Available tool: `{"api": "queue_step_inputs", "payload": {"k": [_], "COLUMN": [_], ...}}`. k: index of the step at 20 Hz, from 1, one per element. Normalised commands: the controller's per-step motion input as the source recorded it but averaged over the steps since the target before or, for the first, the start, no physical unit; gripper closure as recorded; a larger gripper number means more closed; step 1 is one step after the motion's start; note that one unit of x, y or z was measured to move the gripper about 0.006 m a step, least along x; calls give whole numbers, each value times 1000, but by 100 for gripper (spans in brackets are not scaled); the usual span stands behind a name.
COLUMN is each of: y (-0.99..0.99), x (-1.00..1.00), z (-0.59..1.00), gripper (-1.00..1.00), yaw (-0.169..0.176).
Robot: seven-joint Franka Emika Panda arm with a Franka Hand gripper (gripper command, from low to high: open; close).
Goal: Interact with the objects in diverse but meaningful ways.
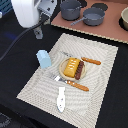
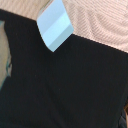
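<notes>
The white bone-shaped piece (image 1: 61,98) lies nearest the camera in the exterior view, near the front edge of the pale striped mat (image 1: 102,75) that covers much of the black table (image 1: 20,70). Behind it, at the middle of the mat, a small round plate (image 1: 64,68) holds the ridged orange-yellow block (image 1: 71,68) with the dark brown stick (image 1: 80,70) lying touching it, on the side toward the exterior view's right. A fork (image 1: 71,82) with an orange handle rests just in front of the plate and a knife (image 1: 85,60) with an orange handle just behind it. The light blue cup (image 1: 43,59) sits at the mat's edge toward the exterior view's left, apart from the plate. Far back, a tan board (image 1: 107,29) carries two grey pots (image 1: 80,11). The arm's white body (image 1: 27,12) hangs over the black table beyond the mat's far corner, with the gripper (image 1: 38,33) below it, well clear of the cup; its fingers are spread wide. Bare mat lies open toward the exterior view's right. In the wrist view, the blue cup (image 2: 55,24) straddles the mat's (image 2: 100,22) edge, and black table (image 2: 65,85) fills most of the picture.
</notes>
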Motion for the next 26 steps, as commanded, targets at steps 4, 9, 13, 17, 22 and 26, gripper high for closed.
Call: {"api": "queue_step_inputs", "payload": {"k": [4,9,13,17,22,26], "y": [-680,-754,-715,-374,-333,-282], "x": [661,743,743,747,729,775], "z": [63,29,89,131,122,140], "gripper": [-100,-100,-100,-100,-100,-100], "yaw": [-97,-21,-62,-178,-192,-178]}}
